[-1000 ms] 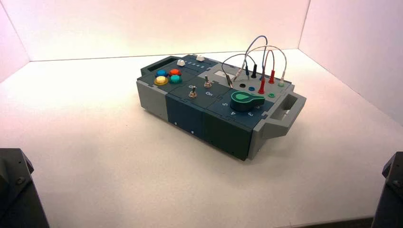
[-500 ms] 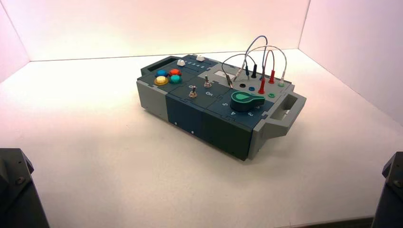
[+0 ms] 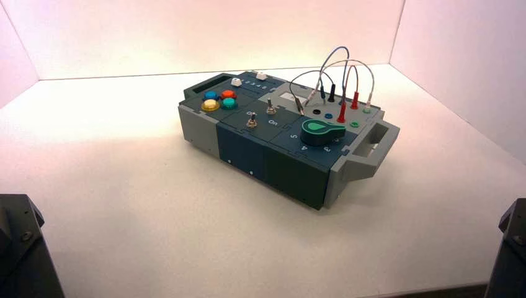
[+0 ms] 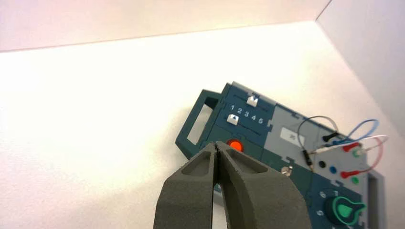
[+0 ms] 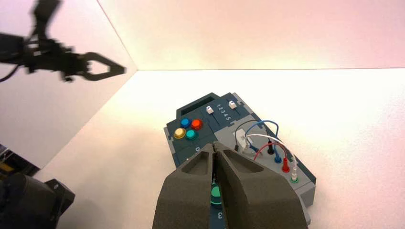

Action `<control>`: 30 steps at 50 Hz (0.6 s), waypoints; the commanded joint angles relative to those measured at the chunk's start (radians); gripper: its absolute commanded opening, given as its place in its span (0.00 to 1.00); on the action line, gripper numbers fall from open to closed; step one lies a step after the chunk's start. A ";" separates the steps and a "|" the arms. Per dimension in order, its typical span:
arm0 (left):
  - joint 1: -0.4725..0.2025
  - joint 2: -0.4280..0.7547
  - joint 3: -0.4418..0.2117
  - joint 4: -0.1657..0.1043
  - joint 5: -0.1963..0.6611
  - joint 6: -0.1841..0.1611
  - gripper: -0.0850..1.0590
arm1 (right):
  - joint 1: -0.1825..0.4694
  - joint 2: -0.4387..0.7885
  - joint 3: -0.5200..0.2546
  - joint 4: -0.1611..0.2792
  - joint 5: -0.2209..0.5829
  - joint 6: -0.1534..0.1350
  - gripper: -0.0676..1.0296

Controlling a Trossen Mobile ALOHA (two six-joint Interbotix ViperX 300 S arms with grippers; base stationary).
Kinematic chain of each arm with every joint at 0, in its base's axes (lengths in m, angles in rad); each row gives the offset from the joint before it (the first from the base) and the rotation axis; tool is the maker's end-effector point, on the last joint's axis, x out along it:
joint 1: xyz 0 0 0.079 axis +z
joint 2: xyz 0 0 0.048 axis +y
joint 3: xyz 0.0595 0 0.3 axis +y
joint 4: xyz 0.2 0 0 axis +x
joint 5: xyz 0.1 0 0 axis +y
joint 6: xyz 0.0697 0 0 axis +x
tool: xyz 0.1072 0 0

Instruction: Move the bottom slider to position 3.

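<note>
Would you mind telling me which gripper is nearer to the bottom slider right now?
Left, probably. The left gripper hangs back off the box's slider end, the right gripper off the green knob's end, with the bottom slider across the box.

Bottom slider point(image 3: 236, 81) left of wires point(image 3: 335, 71)

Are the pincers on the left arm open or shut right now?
Shut. In the left wrist view, the left gripper has its two grey fingers pressed together at the tips, holding nothing, away from the box.

Left gripper point(image 4: 216, 145): matte dark-grey wedge-shaped fingers point(image 4: 188, 191) with recessed pockets. Right gripper point(image 5: 215, 145): identical. Black arm housing point(image 3: 22, 245) bears a screw.
</note>
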 commanded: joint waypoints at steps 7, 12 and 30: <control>-0.060 0.225 -0.123 0.002 -0.078 0.009 0.05 | -0.003 0.032 -0.032 -0.002 -0.009 0.003 0.04; -0.084 0.310 -0.166 0.003 -0.081 0.011 0.05 | -0.003 0.037 -0.032 -0.003 -0.009 0.003 0.04; -0.110 0.571 -0.296 0.011 -0.086 0.031 0.05 | -0.003 0.037 -0.032 -0.003 -0.009 0.003 0.04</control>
